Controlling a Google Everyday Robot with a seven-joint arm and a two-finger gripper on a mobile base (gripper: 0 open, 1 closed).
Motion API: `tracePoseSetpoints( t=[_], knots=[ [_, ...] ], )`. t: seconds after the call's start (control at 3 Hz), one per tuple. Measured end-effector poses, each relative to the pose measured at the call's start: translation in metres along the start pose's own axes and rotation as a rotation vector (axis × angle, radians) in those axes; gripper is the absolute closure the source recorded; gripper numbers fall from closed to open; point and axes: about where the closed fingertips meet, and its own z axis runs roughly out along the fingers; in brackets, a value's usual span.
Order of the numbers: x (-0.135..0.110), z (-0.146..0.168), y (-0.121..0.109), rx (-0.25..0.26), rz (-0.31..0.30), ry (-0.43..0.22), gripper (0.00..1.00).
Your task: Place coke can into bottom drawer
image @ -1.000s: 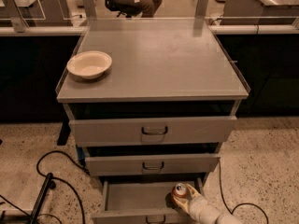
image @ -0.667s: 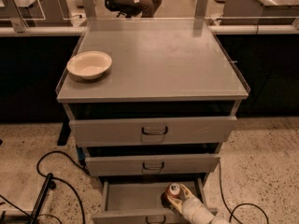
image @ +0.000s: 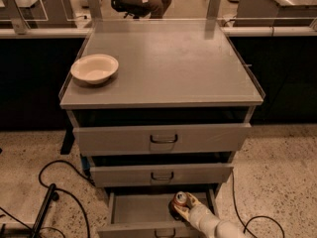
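Down at floor level the bottom drawer is pulled open, and the coke can stands upright inside it, toward the right side, silver top up. The gripper is down in the drawer with it, and its pale fingers are clasped on the can's sides, from what I can see. A can like this is light and stiff enough to take hold of, but I'd guess its thin wall dents under a hard squeeze and its painted skin is slick, so a moderate hold across the middle of the body, as here, seems right, not the rim. The lower part of the can is hidden behind the fingers, so I cannot tell whether its base is on the drawer floor or just above it. The arm runs out of sight at the bottom edge, as does most of the drawer front. The middle drawer and top drawer overhang, shading the tray's back. A cream bowl sits on the cabinet top, well apart.
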Motion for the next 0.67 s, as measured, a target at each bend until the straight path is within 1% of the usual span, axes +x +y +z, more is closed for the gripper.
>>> tracePoseSetpoints(
  t=[0.33,0.67],
  knots=[
    [0.0000,0.0000,0.0000,0.000,0.000,0.000,1.00],
    [-0.0010,0.0056,-0.0006,0.000,-0.012,0.017,1.00]
  ],
)
